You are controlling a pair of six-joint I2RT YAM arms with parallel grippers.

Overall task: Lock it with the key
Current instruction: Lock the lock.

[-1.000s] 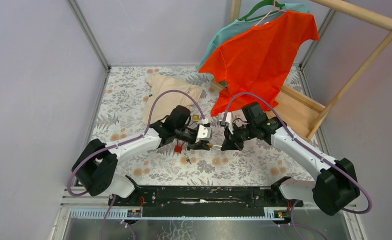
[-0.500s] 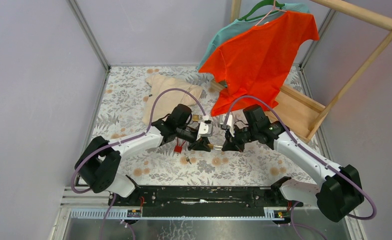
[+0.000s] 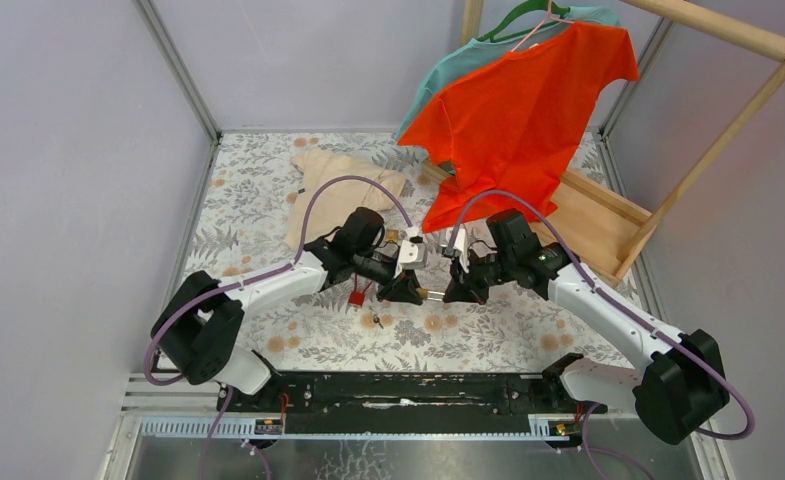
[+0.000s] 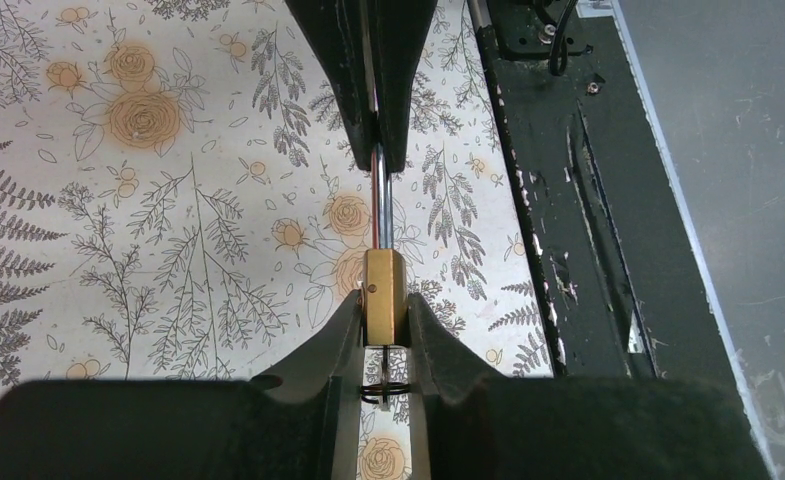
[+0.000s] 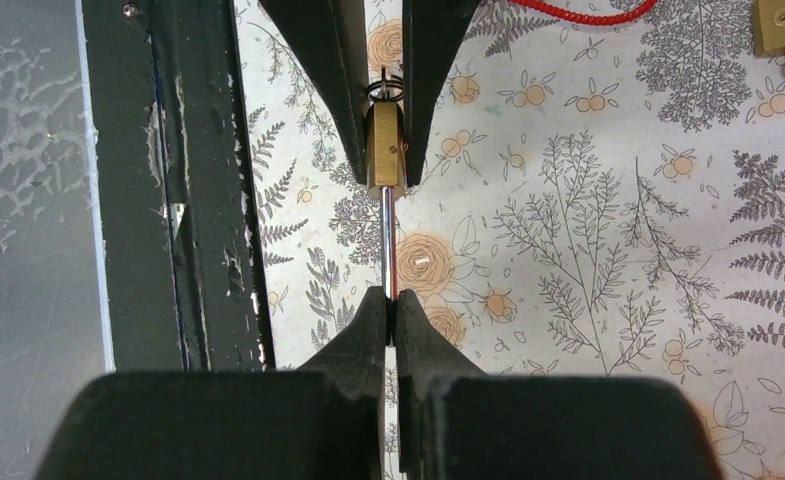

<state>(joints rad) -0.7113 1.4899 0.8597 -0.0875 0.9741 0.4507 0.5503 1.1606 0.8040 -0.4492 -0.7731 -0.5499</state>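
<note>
Left hand (image 4: 385, 305): clenched on the brass body of the padlock (image 4: 385, 280), one finger flat against each side.
Right hand (image 5: 389, 298): pinched tight on the chrome shackle (image 5: 389, 240), fingertips almost meeting round the thin bar, pointing straight at the left hand.
Padlock position: held in the air between the two hands, above the floral worktop (image 4: 118, 250) and close to the black rail (image 4: 558, 200) at its near edge.
Key ring (image 4: 386, 390): a small wire loop at the base of the body, tucked back between the left fingers; the key itself is hidden, so I cannot tell whether it sits in the keyhole.
Shackle state: seen edge-on in both wrist views, so whether its free leg is seated cannot be told.
Nearby: a second padlock (image 5: 783, 22) and a red cord (image 5: 578, 12) lie on the worktop, well apart from the held lock.
Step in hand: probably pressing shackle and body together along one line.
Risk, slip: the right hand's hold is narrow on smooth round metal; an off-axis push could let the bar slide or spin out.
Risk, jam: if the body tilts between the left fingers, the free leg may miss its hole.
Risk, key: both hands are occupied and the ring is crowded by the left fingers; freeing a hand to turn it could drop the lock.
</note>
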